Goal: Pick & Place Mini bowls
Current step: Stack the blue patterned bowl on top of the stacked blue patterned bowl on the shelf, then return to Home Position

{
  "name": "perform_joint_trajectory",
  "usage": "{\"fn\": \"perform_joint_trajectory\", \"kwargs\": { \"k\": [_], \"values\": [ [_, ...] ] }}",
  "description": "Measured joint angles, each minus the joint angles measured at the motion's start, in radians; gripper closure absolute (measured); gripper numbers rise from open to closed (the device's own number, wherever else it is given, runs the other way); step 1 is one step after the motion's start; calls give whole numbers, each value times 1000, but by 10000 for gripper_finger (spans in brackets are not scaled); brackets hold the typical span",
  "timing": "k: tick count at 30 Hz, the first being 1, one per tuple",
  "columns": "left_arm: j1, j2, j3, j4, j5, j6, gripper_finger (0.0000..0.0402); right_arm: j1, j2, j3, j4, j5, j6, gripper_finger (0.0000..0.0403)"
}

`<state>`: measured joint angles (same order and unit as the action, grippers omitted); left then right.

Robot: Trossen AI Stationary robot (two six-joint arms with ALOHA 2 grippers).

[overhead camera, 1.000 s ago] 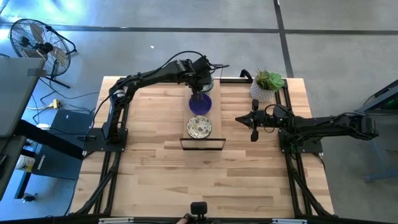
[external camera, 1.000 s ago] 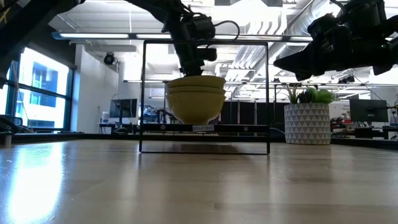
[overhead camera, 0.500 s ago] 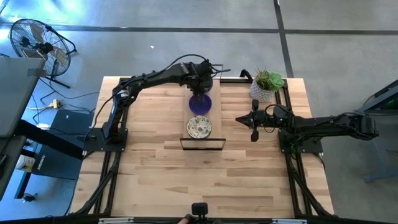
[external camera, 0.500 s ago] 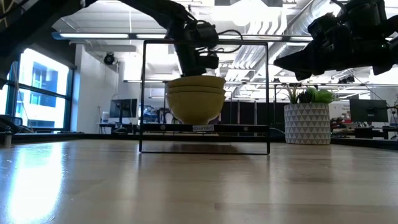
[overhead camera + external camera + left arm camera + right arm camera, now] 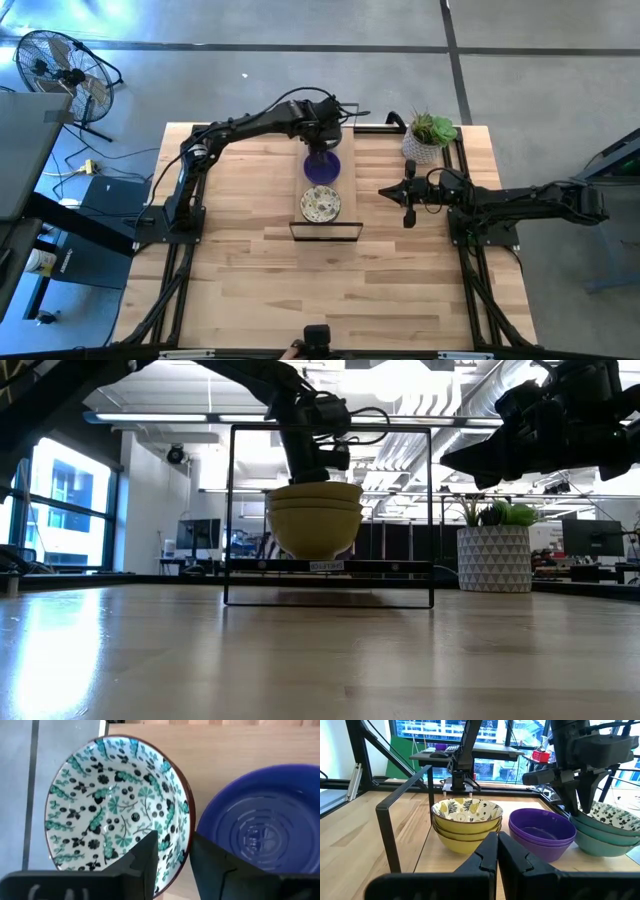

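Observation:
Three stacks of mini bowls stand in a row behind a black wire frame (image 5: 325, 231). The near stack is cream and yellow leaf-patterned (image 5: 320, 205), the middle one purple (image 5: 321, 168). The far stack is teal-patterned (image 5: 115, 810) and also shows in the right wrist view (image 5: 607, 827). My left gripper (image 5: 323, 140) points down over the far stack and is opening at the top bowl's rim. My right gripper (image 5: 384, 190) is shut and empty, and hovers to the right of the row. My left gripper is at the top teal-patterned bowl's rim (image 5: 184, 837), on the side next to the purple bowls. One finger (image 5: 145, 857) is inside the bowl and one (image 5: 215, 865) outside. The fingers come from above, pointing down. The bowl sits level on its stack.
A white pot with a green plant (image 5: 427, 138) stands at the table's far right, close to my right arm. The wire frame's upright bars (image 5: 232, 510) stand at the near end of the row of bowls. Bare wood lies toward the near edge (image 5: 330, 290).
My left gripper has shifted a little toward the table's right over the far stack, then kept still. The bowls have not moved.

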<state>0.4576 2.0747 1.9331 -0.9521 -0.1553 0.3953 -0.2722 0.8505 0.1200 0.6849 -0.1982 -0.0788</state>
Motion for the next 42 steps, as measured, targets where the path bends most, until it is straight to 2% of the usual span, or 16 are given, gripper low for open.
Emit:
{"fn": "perform_joint_trajectory", "kwargs": {
  "k": [7,14,17,20,27,31,36,39,42],
  "values": [
    [0,0,0,-28,4,10,301,0,0,0,0,0,0,403],
    [-2,-1,0,-21,11,18,351,0,0,0,0,0,0,403],
    [-2,-3,0,-24,15,15,354,0,0,0,0,0,0,403],
    [-2,-19,0,-31,15,15,337,0,0,0,0,0,0,402],
    [-2,-20,13,-46,8,7,263,0,0,0,0,-2,0,403],
    [-2,-20,69,-78,3,-12,250,0,0,0,0,-18,0,402],
    [-13,-38,115,-74,-30,-64,283,0,0,0,0,-18,0,402],
    [-23,-61,115,-52,-18,-110,323,0,0,0,-2,-20,0,403],
    [-32,-92,57,-9,14,-139,371,0,0,0,-7,-27,0,403]
  ]
}}
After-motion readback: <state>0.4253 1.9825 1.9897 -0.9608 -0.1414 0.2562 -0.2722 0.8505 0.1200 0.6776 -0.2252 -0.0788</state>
